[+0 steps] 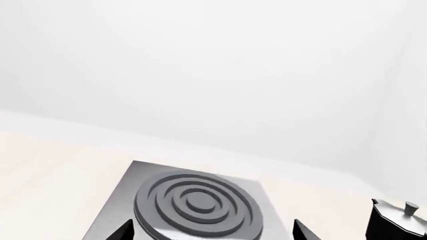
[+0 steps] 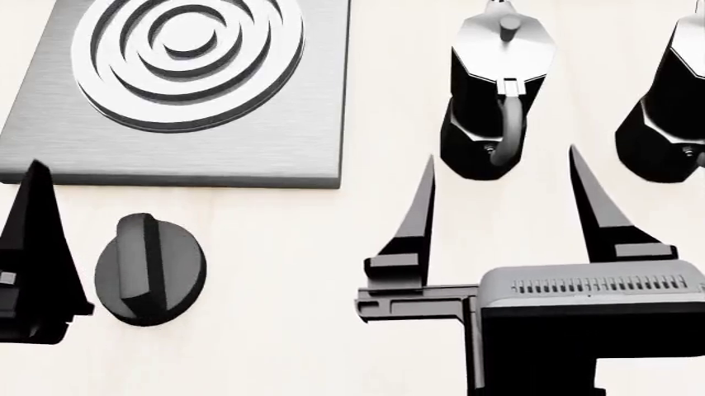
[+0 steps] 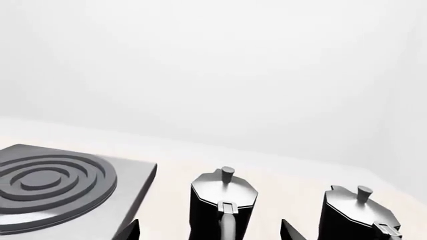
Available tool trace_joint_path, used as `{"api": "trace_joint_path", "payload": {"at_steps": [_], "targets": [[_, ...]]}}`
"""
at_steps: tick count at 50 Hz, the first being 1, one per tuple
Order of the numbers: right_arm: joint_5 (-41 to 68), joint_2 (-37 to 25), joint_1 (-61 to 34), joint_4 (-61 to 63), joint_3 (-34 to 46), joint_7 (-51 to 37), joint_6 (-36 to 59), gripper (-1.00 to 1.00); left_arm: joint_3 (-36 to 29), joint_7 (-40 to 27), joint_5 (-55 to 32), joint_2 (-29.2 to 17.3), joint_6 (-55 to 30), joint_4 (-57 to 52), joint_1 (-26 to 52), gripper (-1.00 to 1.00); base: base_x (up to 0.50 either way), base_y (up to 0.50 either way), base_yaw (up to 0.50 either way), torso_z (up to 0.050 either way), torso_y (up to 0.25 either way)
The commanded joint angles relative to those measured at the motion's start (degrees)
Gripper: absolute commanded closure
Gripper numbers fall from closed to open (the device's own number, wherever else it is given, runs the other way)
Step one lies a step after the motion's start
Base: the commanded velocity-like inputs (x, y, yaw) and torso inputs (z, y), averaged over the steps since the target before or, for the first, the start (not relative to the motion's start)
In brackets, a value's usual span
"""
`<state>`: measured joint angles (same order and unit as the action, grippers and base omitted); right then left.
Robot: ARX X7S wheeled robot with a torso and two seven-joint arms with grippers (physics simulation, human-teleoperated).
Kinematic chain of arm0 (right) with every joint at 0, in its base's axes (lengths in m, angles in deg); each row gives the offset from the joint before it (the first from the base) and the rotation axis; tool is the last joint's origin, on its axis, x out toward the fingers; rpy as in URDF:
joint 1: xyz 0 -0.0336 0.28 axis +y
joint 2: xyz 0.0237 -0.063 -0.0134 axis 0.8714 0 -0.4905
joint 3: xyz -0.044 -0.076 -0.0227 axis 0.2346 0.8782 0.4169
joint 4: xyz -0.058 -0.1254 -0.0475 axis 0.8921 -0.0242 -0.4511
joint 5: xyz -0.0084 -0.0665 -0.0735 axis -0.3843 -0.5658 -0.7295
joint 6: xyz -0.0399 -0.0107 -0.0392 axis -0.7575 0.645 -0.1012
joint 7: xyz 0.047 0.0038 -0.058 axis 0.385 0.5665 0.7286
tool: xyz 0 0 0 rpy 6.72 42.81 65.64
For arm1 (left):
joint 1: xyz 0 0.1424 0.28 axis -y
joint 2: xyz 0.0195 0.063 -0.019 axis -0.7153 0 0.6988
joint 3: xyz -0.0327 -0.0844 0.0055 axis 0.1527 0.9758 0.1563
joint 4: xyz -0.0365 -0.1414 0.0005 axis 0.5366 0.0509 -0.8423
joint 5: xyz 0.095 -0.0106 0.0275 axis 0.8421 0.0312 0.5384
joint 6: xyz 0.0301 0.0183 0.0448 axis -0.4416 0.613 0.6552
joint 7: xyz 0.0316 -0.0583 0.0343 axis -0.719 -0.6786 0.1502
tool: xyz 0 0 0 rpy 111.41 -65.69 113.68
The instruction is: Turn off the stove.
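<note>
Black ridged knob beside the stove; left gripper spread and empty, should straddle the ridge squarely, then close and twist.

The stove looks like brushed grey metal; its knob is matt black. The moka pots pair silvery metal tops with glossy black bodies on a pale, smooth surface.

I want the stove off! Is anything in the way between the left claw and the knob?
Nothing visible is. In the head view the knob lies on bare table right beside the left claw's finger. Only one finger shows, so its opening is unclear. Both pots stand far off, by the right claw.
</note>
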<state>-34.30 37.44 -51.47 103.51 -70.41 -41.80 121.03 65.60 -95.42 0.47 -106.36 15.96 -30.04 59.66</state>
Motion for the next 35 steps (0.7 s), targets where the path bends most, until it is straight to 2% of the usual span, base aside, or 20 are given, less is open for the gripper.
{"api": "trace_joint_path", "payload": {"at_steps": [1, 35], "targets": [[-0.1, -0.4, -0.9, 1.3, 0.3, -0.2, 0.9, -1.0, 0.0, -1.4, -1.3, 0.0, -1.3, -1.5, 1.8, -1.0, 0.0, 0.0, 0.0, 0.0, 0.0], [1.0, -0.7, -5.1, 4.8, 0.2, -0.6, 4.0, -1.0, 1.9, -5.0, -7.4, -1.3, -3.1, -6.8, 5.0, -1.0, 0.0, 0.0, 0.0, 0.0, 0.0]]}}
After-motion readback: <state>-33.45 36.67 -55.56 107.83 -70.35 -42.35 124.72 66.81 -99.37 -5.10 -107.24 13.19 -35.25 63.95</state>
